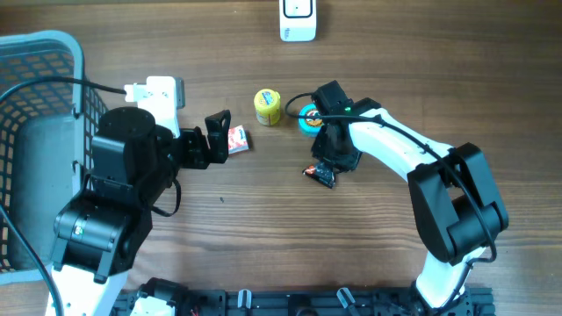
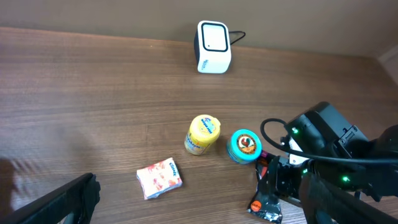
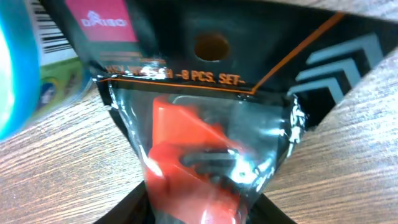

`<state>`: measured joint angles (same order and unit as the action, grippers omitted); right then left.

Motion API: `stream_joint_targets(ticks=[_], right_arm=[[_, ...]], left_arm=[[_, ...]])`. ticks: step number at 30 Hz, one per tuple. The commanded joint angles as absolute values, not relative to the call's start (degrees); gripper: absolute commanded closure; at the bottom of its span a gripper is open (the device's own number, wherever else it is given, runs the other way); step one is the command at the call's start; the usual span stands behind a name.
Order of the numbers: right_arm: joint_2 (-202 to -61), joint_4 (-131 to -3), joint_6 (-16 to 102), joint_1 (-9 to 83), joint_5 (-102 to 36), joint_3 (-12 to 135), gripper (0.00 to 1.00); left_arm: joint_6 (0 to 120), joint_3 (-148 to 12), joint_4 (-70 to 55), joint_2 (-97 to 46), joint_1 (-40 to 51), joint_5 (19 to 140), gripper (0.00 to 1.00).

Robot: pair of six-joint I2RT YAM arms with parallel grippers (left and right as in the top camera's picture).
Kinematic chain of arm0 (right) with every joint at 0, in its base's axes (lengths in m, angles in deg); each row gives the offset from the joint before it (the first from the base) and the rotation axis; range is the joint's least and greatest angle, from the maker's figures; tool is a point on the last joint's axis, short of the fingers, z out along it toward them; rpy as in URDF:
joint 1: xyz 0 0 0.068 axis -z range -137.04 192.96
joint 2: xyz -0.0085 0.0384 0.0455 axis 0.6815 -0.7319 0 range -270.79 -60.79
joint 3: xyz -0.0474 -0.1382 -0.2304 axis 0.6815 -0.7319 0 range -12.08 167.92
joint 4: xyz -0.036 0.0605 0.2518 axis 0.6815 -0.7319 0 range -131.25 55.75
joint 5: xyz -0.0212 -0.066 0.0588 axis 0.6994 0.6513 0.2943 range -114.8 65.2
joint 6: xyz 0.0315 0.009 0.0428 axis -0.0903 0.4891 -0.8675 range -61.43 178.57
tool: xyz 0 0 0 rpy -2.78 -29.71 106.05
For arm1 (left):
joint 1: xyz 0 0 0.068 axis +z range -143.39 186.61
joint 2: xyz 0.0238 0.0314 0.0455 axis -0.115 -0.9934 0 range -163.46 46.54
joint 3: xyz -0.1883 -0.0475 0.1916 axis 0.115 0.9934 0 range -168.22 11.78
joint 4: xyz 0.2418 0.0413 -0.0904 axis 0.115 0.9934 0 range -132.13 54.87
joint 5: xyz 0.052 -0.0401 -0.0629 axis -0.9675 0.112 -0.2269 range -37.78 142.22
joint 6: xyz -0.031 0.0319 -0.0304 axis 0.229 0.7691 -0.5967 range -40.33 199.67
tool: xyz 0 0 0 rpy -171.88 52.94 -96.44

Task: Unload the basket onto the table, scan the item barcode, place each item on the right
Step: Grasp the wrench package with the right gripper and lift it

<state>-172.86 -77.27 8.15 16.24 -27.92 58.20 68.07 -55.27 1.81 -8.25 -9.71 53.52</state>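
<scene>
Right tool [image 1: 327, 165] straddles the black packet [image 1: 318, 175]; clamped or not, I cannot tell. I should pinch squarely, barcode uncovered.

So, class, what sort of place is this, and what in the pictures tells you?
Probably a robot test bench mimicking a shop checkout: a white barcode scanner on the wooden table, a blue basket at one side, and small goods such as a yellow jar and a red-and-white packet.

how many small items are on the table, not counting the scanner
4: a yellow jar mid-table, a teal tub just right of it, a red-and-white packet left of the jar, and a black packet at the right gripper. More may be hidden in the basket.
</scene>
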Motion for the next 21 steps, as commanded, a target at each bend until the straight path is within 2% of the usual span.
stream_joint_targets(ticks=[1,6,21], right_arm=[[-177.7,-76.9,12.5,16.5,-24.1,55.7,0.59],[-177.7,-76.2,13.6,16.5,-24.0,55.7,0.69],[-177.5,-76.5,17.1,16.7,-19.4,55.8,0.69]], left_arm=[[69.0,-56.4,1.9,-7.8,-9.3,52.7,0.0],[69.0,-56.4,1.9,-7.8,-9.3,52.7,0.0],[69.0,-56.4,2.3,-7.8,-9.3,52.5,0.0]])
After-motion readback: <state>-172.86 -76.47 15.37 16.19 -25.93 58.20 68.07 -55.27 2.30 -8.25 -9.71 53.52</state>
